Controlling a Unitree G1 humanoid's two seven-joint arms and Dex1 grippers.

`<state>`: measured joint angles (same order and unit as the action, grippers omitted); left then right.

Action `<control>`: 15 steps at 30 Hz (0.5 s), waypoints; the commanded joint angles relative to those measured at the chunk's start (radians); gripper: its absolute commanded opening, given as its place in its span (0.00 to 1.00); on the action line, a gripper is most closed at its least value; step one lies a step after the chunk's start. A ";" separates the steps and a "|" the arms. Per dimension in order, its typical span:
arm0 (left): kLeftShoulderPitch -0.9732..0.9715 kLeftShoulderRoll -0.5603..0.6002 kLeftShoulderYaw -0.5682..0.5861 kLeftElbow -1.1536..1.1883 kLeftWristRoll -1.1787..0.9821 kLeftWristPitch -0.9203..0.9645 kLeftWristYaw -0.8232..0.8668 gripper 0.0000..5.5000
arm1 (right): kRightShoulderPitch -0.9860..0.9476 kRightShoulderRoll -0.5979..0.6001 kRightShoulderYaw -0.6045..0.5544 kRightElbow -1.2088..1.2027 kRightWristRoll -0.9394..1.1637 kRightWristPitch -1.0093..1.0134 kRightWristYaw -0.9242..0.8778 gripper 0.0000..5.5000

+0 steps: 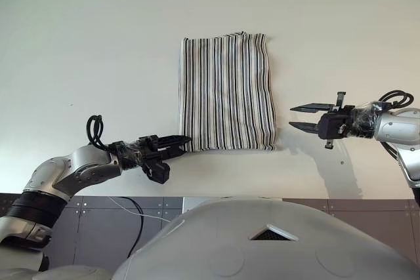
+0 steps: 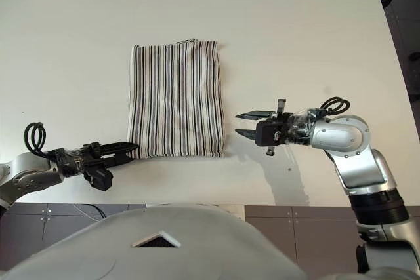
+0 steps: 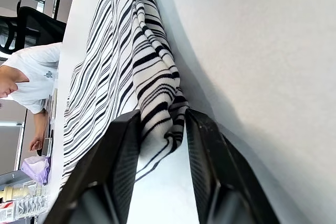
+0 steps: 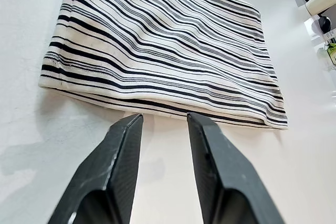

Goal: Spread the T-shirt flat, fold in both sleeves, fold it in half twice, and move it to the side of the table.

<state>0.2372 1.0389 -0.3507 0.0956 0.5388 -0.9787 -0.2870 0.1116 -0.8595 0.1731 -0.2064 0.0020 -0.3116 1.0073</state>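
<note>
The T-shirt [image 1: 226, 93], white with black stripes, lies folded into a neat rectangle in the middle of the white table [image 1: 98, 44]. My left gripper [image 1: 188, 141] sits at the shirt's near-left corner. In the left wrist view it is open, and the layered corner [image 3: 157, 129] lies between its fingers [image 3: 123, 161]. My right gripper [image 1: 292, 115] hovers open just off the shirt's right edge, close to the near-right corner, touching nothing. Through its wrist view the folded edge [image 4: 157, 100] lies a short way beyond the fingertips [image 4: 128, 135].
Bare tabletop surrounds the shirt on all sides, widest at the left and the far side. The table's front edge [image 1: 262, 196] runs just on the near side of both grippers. A few small bottles [image 4: 325, 3] stand beyond the shirt, off to one side.
</note>
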 commanded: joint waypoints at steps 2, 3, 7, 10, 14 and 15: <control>0.032 0.030 -0.029 0.005 -0.036 0.034 -0.114 0.40 | 0.001 0.007 0.010 0.012 -0.027 -0.019 -0.021 0.29; 0.026 0.026 -0.028 0.009 -0.042 0.036 -0.125 0.43 | 0.001 0.008 0.011 0.017 -0.029 -0.023 -0.024 0.29; 0.008 0.005 -0.037 0.031 -0.046 0.041 -0.150 0.43 | -0.007 0.008 0.015 0.036 -0.034 -0.036 -0.030 0.29; 0.003 -0.007 -0.040 0.050 -0.035 0.046 -0.153 0.38 | -0.009 0.008 0.018 0.046 -0.038 -0.048 -0.034 0.29; -0.005 -0.016 -0.044 0.072 -0.012 0.043 -0.152 0.25 | -0.015 0.010 0.023 0.052 -0.048 -0.054 -0.039 0.29; -0.006 -0.019 -0.044 0.071 -0.009 0.045 -0.149 0.22 | -0.016 0.012 0.027 0.048 -0.052 -0.052 -0.041 0.29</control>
<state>0.2193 1.0236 -0.3729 0.1224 0.4467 -0.9812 -0.3857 0.1112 -0.8568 0.1916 -0.1541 -0.0368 -0.3618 0.9731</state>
